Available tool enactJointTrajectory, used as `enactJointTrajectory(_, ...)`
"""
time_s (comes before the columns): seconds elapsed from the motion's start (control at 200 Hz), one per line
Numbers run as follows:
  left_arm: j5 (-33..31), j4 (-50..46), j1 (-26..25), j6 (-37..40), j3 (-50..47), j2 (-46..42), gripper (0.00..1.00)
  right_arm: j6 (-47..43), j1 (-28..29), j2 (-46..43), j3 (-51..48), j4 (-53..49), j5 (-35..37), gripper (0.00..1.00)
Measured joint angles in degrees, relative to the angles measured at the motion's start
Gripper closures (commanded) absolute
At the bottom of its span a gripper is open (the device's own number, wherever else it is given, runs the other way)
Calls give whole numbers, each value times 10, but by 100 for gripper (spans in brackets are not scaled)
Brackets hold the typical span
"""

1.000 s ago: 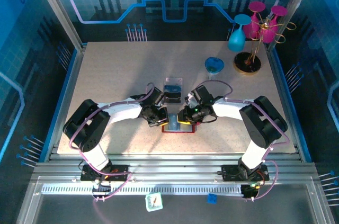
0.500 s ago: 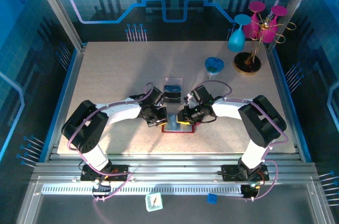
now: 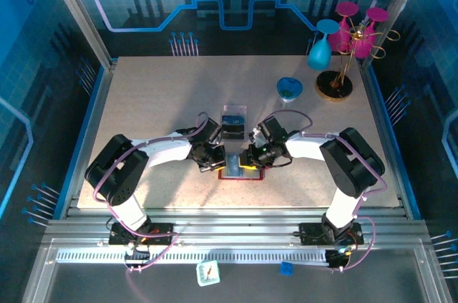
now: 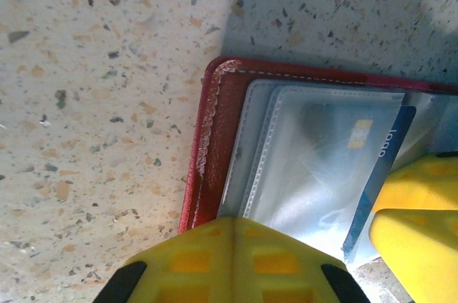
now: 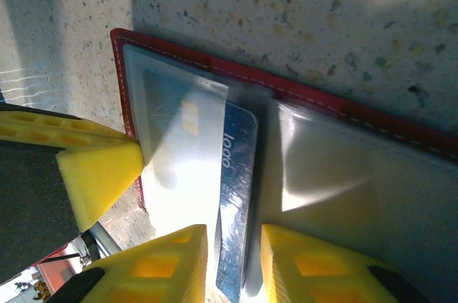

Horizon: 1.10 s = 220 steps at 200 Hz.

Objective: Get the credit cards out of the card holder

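The small red folding card holder [image 3: 240, 177] is laid open and flat on the speckled beige tabletop [image 3: 157, 102], towards the near edge and midway between the two arms. Its clear plastic sleeves are turned upward.

The left gripper [image 4: 230, 246] is clenched shut, with nothing seen between its yellow padded fingers. It is set down at the near-left edge of the holder. This placement is judged to pin the light wallet so that it is not dragged along when a card is pulled.

A blue-and-white plastic credit card [image 5: 240, 167] with a gold chip is seen partly slid out of a sleeve towards the holder's middle fold. Its exposed strip is straddled by the right gripper [image 5: 232, 246], whose jaws are held a little apart with one finger on each side. Whether the card is actually pinched or merely bracketed cannot be told.

Just beyond the holder, on its far side, a clear plastic box [image 3: 233, 113] is placed. A black card-like rectangle [image 3: 232, 132] is seen inside it, probably a card already removed. The extraction of the blue card is judged to be in hand, and more cards may be hidden in the sleeves.
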Motion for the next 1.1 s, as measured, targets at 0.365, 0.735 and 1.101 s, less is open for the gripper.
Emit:
enactJointTrajectory(0.365,0,1,0,0,0,3,97,14,0,0,-4,21,-7,76)
enactJointTrajectory(0.735,0,1,0,0,0,4,97,37,-1,-20,-25,55,-19,85)
enactJointTrajectory(1.101,0,1,0,0,0,4,97,41,-3,-22,-37,65,-22,94)
